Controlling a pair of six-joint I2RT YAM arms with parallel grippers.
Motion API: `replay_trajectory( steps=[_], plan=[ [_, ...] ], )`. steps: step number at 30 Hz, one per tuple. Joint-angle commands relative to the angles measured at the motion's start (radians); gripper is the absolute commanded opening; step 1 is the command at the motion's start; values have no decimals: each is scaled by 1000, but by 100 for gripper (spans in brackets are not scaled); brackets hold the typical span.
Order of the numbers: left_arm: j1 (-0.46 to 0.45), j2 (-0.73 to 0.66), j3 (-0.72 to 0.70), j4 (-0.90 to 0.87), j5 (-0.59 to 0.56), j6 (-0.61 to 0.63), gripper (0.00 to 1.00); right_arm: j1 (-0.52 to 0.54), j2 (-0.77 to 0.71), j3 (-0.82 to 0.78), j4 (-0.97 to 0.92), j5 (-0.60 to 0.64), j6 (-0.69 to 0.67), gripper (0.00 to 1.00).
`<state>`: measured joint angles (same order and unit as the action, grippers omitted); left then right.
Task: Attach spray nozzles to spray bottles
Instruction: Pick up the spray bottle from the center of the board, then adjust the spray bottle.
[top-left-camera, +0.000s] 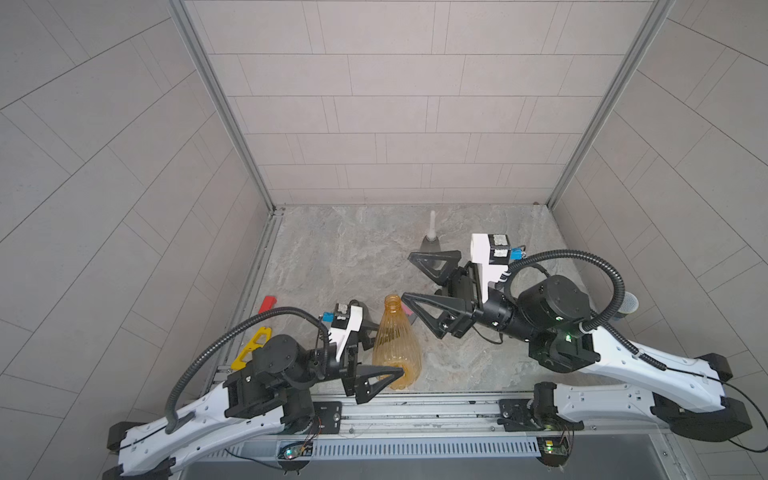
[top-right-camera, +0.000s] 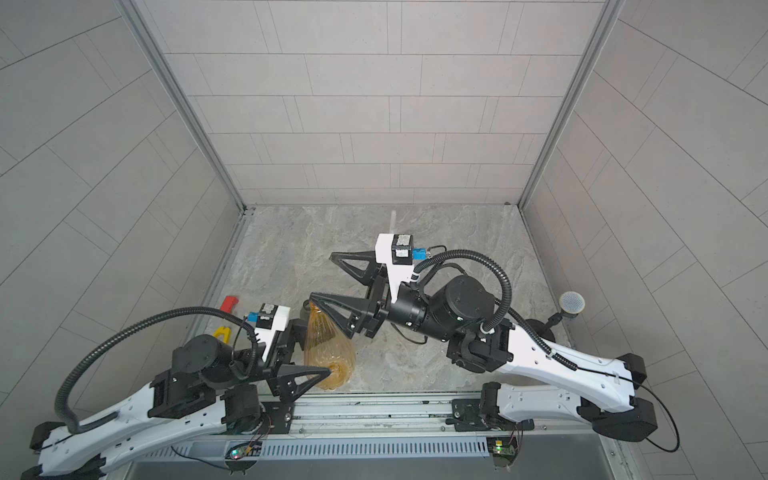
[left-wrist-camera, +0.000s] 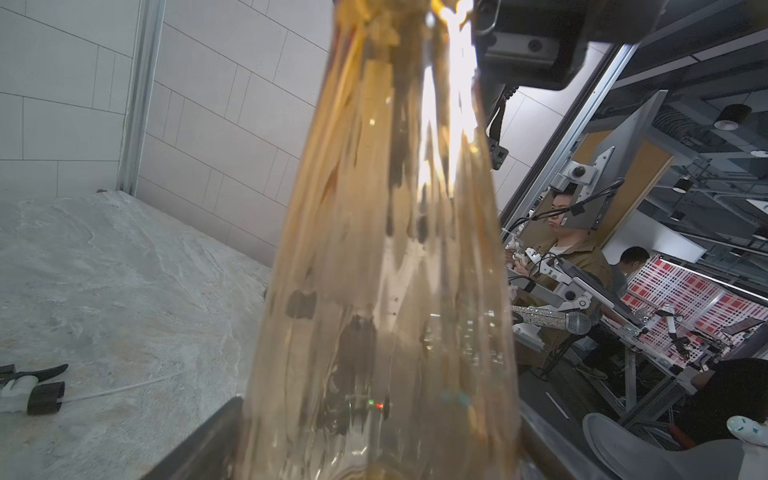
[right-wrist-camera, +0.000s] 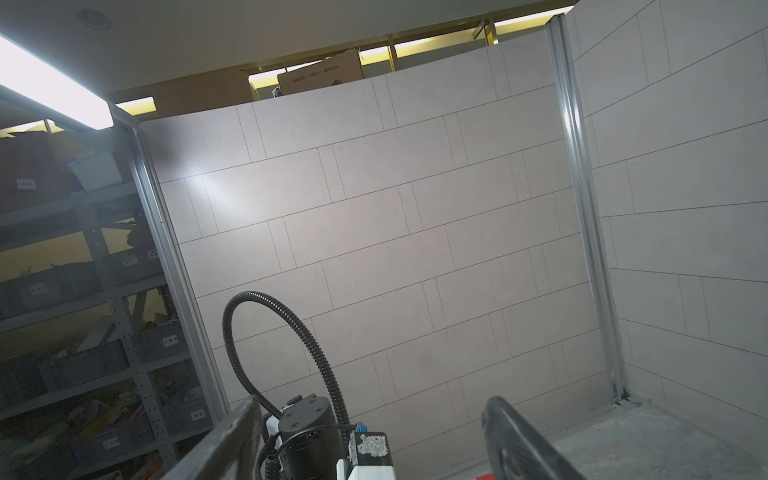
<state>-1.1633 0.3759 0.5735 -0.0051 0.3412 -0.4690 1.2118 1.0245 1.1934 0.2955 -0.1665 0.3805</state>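
Grey marbled tabletop (top-left-camera: 332, 249), tiled walls around. Red block (top-left-camera: 267, 304) sits at its 9 o'clock edge. I have the left gripper (top-left-camera: 384, 353) clamped on the base of the orange-amber spray bottle (top-left-camera: 395, 328) at 6 o'clock, neck up and bare. Right gripper (top-left-camera: 406, 275) is at centre, fingers spread, nothing between them. Smoky grey spray bottle (top-left-camera: 432, 246) is at 12 o'clock, white spray nozzle (top-left-camera: 433, 218) on top. Microphone (top-left-camera: 628, 305) is at 3 o'clock.
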Motion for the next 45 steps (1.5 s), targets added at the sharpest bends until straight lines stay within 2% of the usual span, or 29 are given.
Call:
replay_trajectory(
  steps=[1,8,12,14,16,21,28,29,32,35,38,39,42,45],
  plan=[
    [-3,-14,27,19,-9,26,0,-1,-56,-16,-88,43,-46,81],
    [-3,-29,72,-105,-65,75,0,-30,-215,-58,-495,260,-95,79],
    [-3,-52,117,-226,-129,110,0,-88,-244,-58,-761,341,-73,78],
    [-3,-61,138,-286,-166,129,0,-157,-233,-79,-859,313,-42,78],
    [-2,-70,144,-316,-199,136,0,-242,-210,-121,-900,232,-15,78],
    [-3,-79,146,-342,-227,139,0,-440,-100,-258,-913,70,3,74],
    [-3,-107,157,-403,-280,155,0,-460,99,-350,-862,80,-37,68],
    [-3,-112,155,-407,-285,157,0,-460,114,-348,-853,50,-38,66],
    [-3,-125,142,-403,-286,155,0,-416,56,-361,-753,-81,-32,64],
    [-3,-145,125,-380,-260,157,0,-330,-76,-377,-636,-120,-28,64],
    [-3,-157,117,-350,-225,159,0,-262,-150,-303,-652,-122,-32,58],
    [-2,-155,117,-348,-223,160,0,-233,-145,-260,-701,-84,-42,57],
    [-3,-115,132,-359,-243,164,0,-91,-56,-91,-882,144,-81,52],
    [-3,-67,151,-368,-281,162,0,23,19,2,-954,362,-96,49]
  ],
)
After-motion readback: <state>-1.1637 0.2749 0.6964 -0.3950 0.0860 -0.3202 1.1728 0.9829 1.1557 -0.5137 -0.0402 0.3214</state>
